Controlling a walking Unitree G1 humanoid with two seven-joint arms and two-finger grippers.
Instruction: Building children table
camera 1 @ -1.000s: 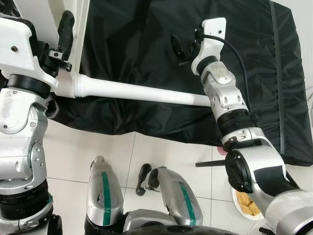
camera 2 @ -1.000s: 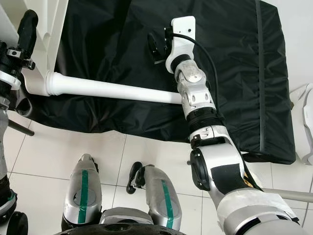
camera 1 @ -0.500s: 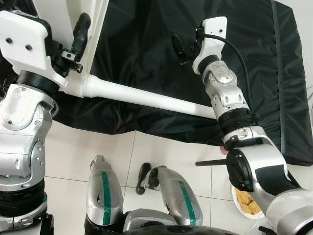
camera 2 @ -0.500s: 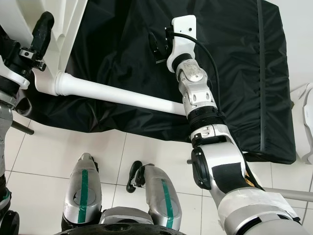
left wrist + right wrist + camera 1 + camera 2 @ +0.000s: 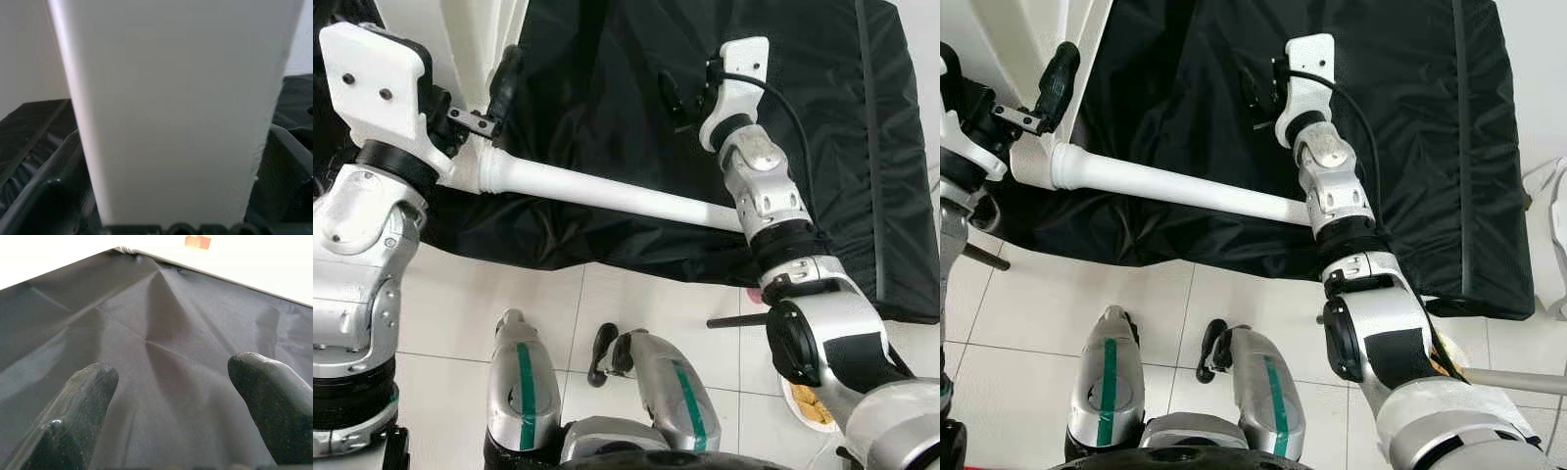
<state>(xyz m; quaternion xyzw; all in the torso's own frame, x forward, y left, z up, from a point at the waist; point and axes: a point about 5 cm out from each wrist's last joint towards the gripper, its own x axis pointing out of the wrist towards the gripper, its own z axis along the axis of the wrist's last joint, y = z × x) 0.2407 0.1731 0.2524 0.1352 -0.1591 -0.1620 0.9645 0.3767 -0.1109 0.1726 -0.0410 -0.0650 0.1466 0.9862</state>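
Black cloth (image 5: 607,88) over low furniture, L gripper (image 5: 480,108) clamping white tabletop (image 5: 176,112), R gripper (image 5: 171,416) spread, no readable text.

White table leg (image 5: 607,194) bars the black cloth (image 5: 822,147) beyond.

Pale square floor tiles (image 5: 460,294) lie near; a wrinkled black cover (image 5: 1410,147) drapes the low furniture beyond them.

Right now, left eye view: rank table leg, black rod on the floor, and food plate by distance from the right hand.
1. Table leg: white, just below the right hand, over the black cover.
2. Black rod: on the floor tiles, beside the right elbow.
3. Food plate: farthest, at the robot's lower right.
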